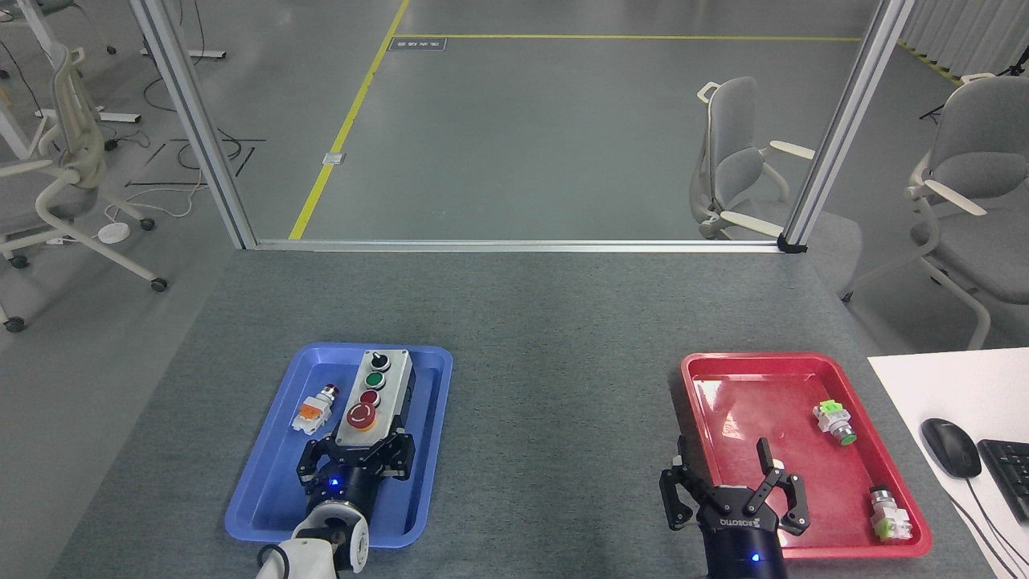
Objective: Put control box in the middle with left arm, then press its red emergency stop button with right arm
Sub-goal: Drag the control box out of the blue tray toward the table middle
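Observation:
The light-grey control box (374,396) is tilted slightly over the blue tray (265,490), its far end reaching the tray's far rim. Its row runs black knob, green button, small red button, then the big red emergency stop button (362,415) nearest me. My left gripper (356,460) holds the box's near end, fingers on both sides of it. My right gripper (735,481) is open with fingers spread, empty, at the near left corner of the red tray (748,378). The middle (563,402) is bare grey felt between the trays.
A loose orange-and-white push-button part (313,412) lies in the blue tray left of the box. Two green-and-white button parts (834,422) (888,515) lie in the red tray. A white desk with mouse (951,447) and keyboard stands at right.

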`<move>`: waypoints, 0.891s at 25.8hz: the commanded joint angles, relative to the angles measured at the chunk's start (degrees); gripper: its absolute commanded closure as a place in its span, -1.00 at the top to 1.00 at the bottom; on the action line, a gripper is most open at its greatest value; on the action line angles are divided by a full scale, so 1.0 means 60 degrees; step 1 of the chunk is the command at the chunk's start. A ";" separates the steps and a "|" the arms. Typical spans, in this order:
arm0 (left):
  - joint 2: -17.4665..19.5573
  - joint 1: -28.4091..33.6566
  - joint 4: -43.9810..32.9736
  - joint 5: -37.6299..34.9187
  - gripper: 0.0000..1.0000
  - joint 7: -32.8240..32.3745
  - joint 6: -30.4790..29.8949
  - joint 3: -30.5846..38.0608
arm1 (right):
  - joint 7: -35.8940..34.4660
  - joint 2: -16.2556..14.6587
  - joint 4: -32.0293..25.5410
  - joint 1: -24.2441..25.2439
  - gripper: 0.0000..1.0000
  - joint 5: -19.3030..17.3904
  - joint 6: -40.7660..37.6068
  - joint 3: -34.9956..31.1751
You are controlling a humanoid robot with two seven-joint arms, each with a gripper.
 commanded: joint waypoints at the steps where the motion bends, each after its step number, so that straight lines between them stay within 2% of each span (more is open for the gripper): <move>1: 0.0284 0.0110 -0.0869 0.0147 -1.00 0.0059 -0.0257 0.0005 | -0.0002 -0.0056 -0.0001 -0.0003 0.97 -0.0082 0.0030 0.0005; 3: 0.0563 0.0388 -0.1953 0.0279 -1.00 0.0015 -0.0477 0.0005 | 0.0012 -0.0085 -0.0001 -0.0003 0.97 -0.0404 -0.0014 0.0005; 5: 0.0577 0.0564 -0.2612 0.0323 -1.00 0.0030 -0.0697 0.0005 | 0.0012 -0.0099 -0.0001 -0.0003 0.97 -0.0829 -0.0043 0.0005; 9: 0.0299 0.0682 -0.3125 0.0250 -1.00 0.0044 -0.0755 -0.0596 | 0.0012 -0.0231 0.0014 -0.0003 0.97 -0.0932 -0.0219 0.0005; 15: -0.0609 0.0623 -0.2891 0.0089 -1.00 0.0044 -0.0404 -0.1929 | 0.0012 -0.0583 0.0014 0.0011 0.97 -0.0932 -0.0365 0.0005; 19: -0.0843 0.0594 -0.2598 -0.0541 -1.00 0.0015 -0.0316 -0.3071 | 0.0012 -0.0568 0.0014 0.0041 0.97 -0.0932 -0.0351 0.0005; 23: -0.1371 0.0301 -0.1675 -0.1244 -1.00 0.0015 -0.0184 -0.3613 | -0.0002 -0.0597 0.0014 0.0055 0.97 -0.1034 -0.0161 -0.0010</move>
